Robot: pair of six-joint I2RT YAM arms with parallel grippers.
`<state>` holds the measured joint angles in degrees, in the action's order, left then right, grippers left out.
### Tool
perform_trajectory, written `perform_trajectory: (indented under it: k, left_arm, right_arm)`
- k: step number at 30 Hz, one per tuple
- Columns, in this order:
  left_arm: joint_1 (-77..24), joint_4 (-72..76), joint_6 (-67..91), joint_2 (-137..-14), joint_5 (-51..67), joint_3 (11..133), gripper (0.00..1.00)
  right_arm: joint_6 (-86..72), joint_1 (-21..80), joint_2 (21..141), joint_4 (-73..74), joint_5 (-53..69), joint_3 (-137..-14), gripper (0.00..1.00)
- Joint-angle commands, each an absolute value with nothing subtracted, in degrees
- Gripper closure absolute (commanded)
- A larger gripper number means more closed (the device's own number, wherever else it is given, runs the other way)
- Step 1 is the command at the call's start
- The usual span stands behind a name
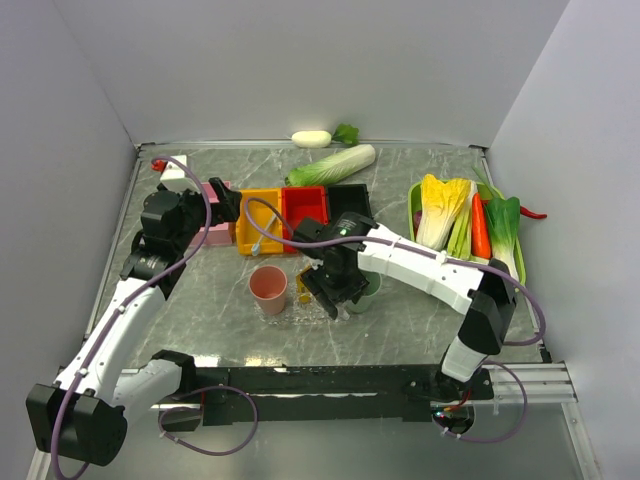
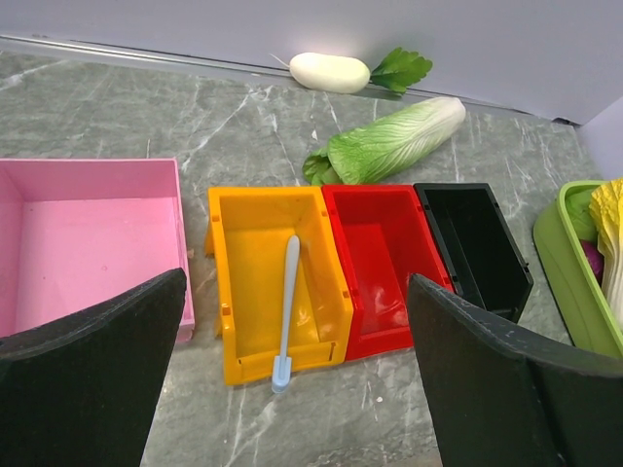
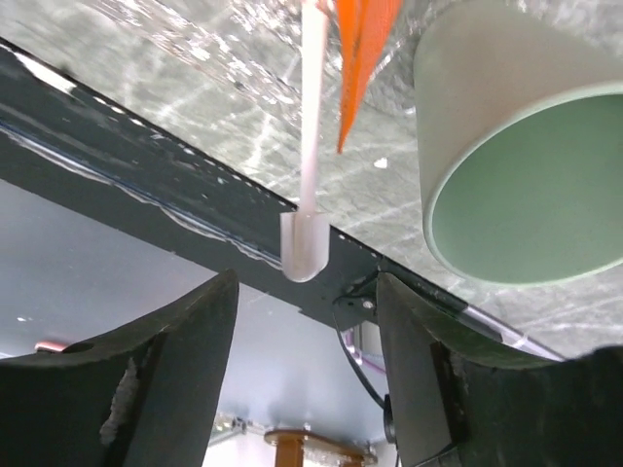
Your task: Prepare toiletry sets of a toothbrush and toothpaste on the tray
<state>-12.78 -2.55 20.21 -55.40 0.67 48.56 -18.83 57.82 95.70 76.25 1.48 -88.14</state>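
Observation:
A pale toothbrush (image 2: 289,311) lies lengthwise in the yellow bin (image 2: 248,282), its head poking over the bin's near lip. My left gripper (image 2: 297,389) hovers high up to the left of that bin, open and holding nothing. Over the clear tray (image 1: 300,310), between two cups, my right gripper (image 3: 307,360) stands open. Just beyond its fingertips a white toothbrush (image 3: 310,146) lies beside an orange toothpaste tube (image 3: 360,58) on the speckled tray (image 3: 195,58). Neither finger touches the brush.
A pink cup (image 1: 268,289) and a green cup (image 3: 526,195) flank the tray. Pink (image 2: 88,233), red (image 2: 380,263) and black (image 2: 477,243) bins stand in a row with the yellow bin. A cabbage (image 2: 389,141) and a white radish (image 2: 331,72) lie behind. A green vegetable tray (image 1: 468,225) is at the right.

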Motion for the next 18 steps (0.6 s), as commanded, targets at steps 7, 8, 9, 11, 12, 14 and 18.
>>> perform_trajectory:
  k: [7,8,9,11,12,14,18]
  left_arm:
    - [-12.66,-3.42,19.6,-63.44,2.28,51.68,0.05]
    - [-12.66,-4.82,19.43,-64.5,2.2,52.29,0.05]
    - [-12.83,-5.96,19.25,-65.64,2.11,52.73,0.06]
    - [-12.92,-9.9,18.81,-69.16,2.46,54.13,0.1]
    - [-13.01,-11.32,18.63,-70.13,2.81,54.66,0.11]
    - [-13.1,-13.87,18.46,-72.68,3.69,55.19,0.16]
    - [-13.8,-16.52,17.4,-73.39,3.61,52.92,0.22]
  right_arm:
    - [-17.58,53.8,85.44,84.91,0.09,-95.01,0.28]
    - [-17.23,52.92,83.86,83.68,0.52,-94.49,0.28]
    - [-16.44,51.43,83.15,82.89,0.88,-93.44,0.29]
    - [-15.65,49.75,81.48,81.31,1.93,-92.55,0.3]
    - [-14.77,49.22,81.13,81.04,2.02,-92.29,0.31]
    - [-14.15,47.82,80.25,80.69,2.2,-92.29,0.32]
    - [-13.45,46.32,78.75,78.85,3.33,-91.32,0.33]
